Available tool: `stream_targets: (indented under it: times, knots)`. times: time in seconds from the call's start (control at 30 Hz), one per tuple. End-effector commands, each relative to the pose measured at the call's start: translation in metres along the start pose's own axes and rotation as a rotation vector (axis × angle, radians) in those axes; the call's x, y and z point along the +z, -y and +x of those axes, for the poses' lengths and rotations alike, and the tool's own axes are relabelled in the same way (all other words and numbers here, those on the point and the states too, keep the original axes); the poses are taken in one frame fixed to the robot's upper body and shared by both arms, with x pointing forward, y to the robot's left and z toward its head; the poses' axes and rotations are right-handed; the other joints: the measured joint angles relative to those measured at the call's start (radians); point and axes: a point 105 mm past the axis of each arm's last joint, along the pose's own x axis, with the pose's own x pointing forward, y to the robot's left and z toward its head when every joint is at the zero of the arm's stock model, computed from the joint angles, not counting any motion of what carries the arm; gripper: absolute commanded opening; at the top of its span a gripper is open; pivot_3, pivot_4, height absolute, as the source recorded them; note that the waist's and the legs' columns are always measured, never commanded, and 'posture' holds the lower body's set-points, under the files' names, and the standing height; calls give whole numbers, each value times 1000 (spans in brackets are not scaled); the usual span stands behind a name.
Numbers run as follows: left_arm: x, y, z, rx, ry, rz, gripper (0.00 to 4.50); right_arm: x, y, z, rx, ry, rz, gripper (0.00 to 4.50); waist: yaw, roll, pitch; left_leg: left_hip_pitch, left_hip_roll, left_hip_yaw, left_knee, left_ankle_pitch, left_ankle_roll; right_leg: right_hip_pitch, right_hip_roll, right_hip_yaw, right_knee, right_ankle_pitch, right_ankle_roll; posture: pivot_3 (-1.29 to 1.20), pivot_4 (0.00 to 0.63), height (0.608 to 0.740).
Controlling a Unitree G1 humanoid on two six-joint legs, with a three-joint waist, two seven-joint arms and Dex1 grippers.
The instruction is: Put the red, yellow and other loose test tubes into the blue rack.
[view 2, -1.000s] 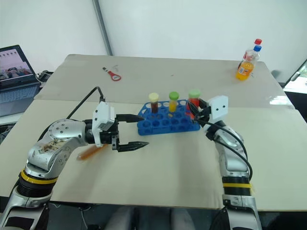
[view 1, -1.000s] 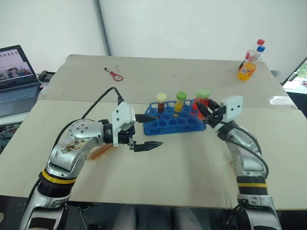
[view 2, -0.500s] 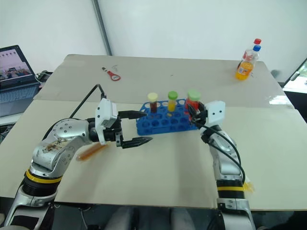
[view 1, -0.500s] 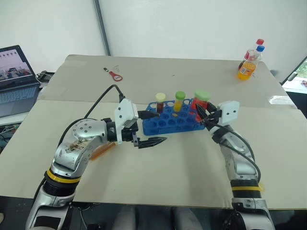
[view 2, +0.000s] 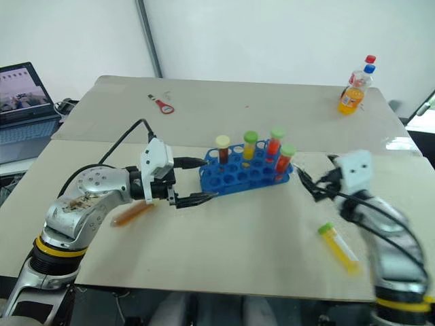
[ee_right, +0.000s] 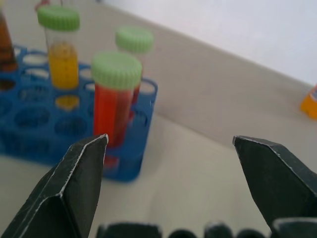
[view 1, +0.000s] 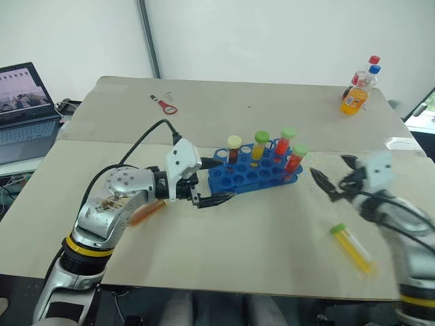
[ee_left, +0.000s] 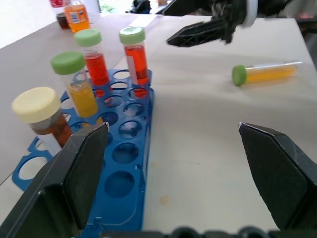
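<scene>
Rack [view 1: 257,173] first, the blue one: rigid moulded plastic, light, mid-table, liable to skid if a tube is pushed in off-line. Four capped tubes stand in it: amber with cream cap [view 1: 233,147], yellow with green cap [view 1: 259,145], and two red-orange with green caps [view 1: 286,142], the nearer of these [ee_right: 113,102] leaning slightly in a corner hole

Loose tubes next. Yellow tube with green cap [view 1: 351,247] lies flat on the table near the robot's right arm, well apart from the rack. Orange tube [view 2: 132,213] lies partly under the left arm, cap end hidden. Judged light, stiff, smooth-walled and prone to roll; best taken across the barrel just below the ribbed cap

Left gripper [view 1: 212,182] spread wide, empty, beside the rack's near left corner; contact unclear. Right gripper [view 1: 335,176] spread wide, empty, between rack and yellow tube, touching neither
</scene>
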Motion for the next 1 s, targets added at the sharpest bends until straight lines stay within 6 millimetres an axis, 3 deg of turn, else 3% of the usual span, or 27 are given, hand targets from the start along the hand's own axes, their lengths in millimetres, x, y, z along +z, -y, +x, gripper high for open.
stream_targets:
  times: [0.03,0.2,0.3,0.43,0.8,1.0]
  knots:
    - [14,18,1,-117,37,69,4500,7,-1,-20,73,-152,11,4484,-5,0,0,1,0,1,0,0,0,1,0,1,0,0,0,0,150,719]
    - [0,42,-2,-282,-31,171,4500,-23,-9,-54,158,-544,-14,4484,-2,0,0,1,1,0,0,0,0,1,2,1,-1,0,0,0,150,719]
    - [-2,53,0,-355,-24,191,4500,-35,-13,-67,183,-662,19,4484,2,-1,0,0,1,1,-1,0,1,1,2,1,-4,0,0,0,150,719]
    - [6,64,10,-433,34,203,4500,-50,-17,-68,196,-750,68,4484,5,-1,1,-2,0,1,2,-1,1,1,1,1,-6,1,2,0,150,719]
    - [8,70,19,-456,52,235,4500,-75,-21,-62,280,-872,35,4484,3,-1,1,-2,0,1,1,-1,1,1,1,1,-6,1,2,0,150,719]
    - [8,73,20,-461,51,244,4500,-78,-24,-56,308,-875,32,2631,4,-1,1,-2,1,0,1,-1,1,1,1,1,-6,1,2,0,150,719]
